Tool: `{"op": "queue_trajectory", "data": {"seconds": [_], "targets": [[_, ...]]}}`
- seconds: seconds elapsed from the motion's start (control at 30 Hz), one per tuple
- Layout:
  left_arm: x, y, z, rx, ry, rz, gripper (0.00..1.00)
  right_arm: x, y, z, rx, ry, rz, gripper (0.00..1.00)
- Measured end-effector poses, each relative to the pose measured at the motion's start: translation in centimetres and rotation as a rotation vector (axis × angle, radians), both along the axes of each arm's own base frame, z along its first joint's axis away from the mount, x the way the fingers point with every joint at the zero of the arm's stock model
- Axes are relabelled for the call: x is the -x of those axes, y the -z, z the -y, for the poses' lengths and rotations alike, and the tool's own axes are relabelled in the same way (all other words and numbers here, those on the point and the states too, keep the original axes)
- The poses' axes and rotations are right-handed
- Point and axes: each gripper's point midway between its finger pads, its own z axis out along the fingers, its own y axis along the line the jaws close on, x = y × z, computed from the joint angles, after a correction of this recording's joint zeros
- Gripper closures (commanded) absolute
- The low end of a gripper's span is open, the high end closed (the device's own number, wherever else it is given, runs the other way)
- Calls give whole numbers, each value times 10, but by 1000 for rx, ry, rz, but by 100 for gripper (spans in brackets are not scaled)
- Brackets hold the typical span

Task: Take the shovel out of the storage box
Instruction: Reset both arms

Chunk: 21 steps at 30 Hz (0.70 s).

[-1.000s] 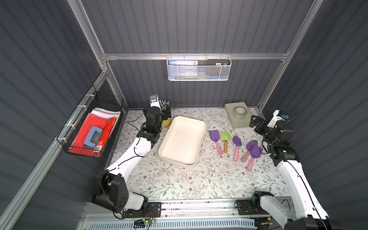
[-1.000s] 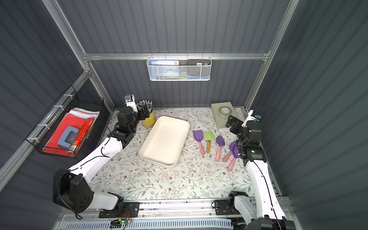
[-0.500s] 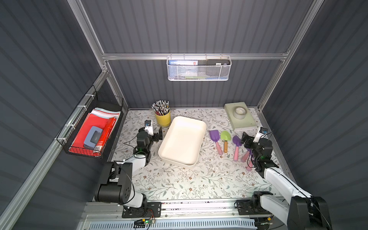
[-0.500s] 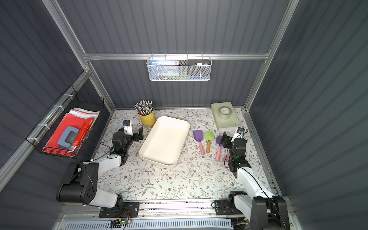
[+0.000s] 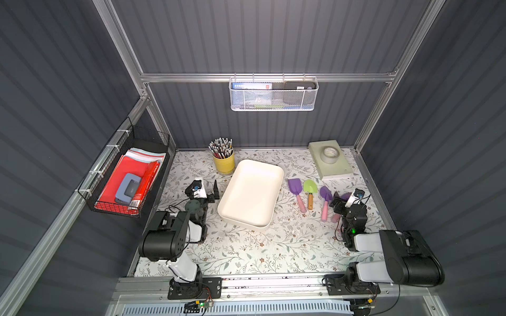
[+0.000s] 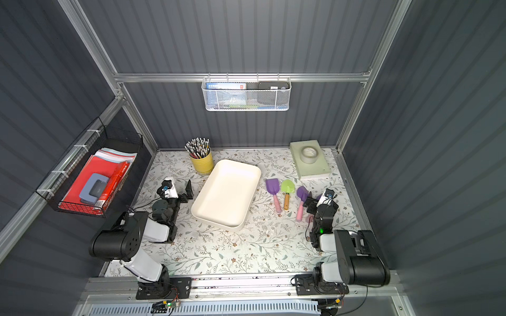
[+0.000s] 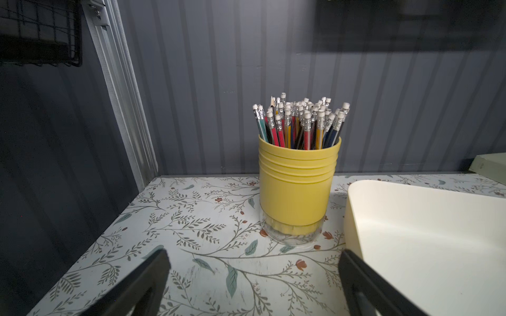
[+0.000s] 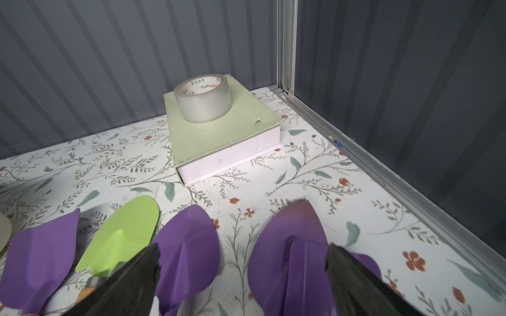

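The storage box [image 5: 250, 195] sits on the tabletop [image 5: 246, 251], with bare surface before its near rim. The shovels [image 5: 295, 188] lie in a row right of it, outside. The left jaws, beside its left edge, and the right jaws, over the rightmost shovels, gape wide, empty.

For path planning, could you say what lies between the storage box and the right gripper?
Both top views show three there: a square purple shovel, green shovel, rounded purple shovel.
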Motion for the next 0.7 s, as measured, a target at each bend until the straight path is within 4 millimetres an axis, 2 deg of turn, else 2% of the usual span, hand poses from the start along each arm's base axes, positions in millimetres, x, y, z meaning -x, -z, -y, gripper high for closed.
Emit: {"op": "queue_trajectory", "data": {"seconds": [0.13, 0.23, 0.3, 0.7], "targets": [[0, -4, -7, 9, -21, 21, 1, -6, 6, -3, 7, -15, -4, 1], [-3, -8, -18, 45, -83, 32, 1, -18, -15, -4, 11, -16, 61, 1], [-4, -10, -23, 60, -108, 39, 1, -20, -21, -5, 16, -18, 92, 1], [-3, -9, -31, 84, -156, 36, 1, -21, -17, -5, 21, -19, 55, 1]]}}
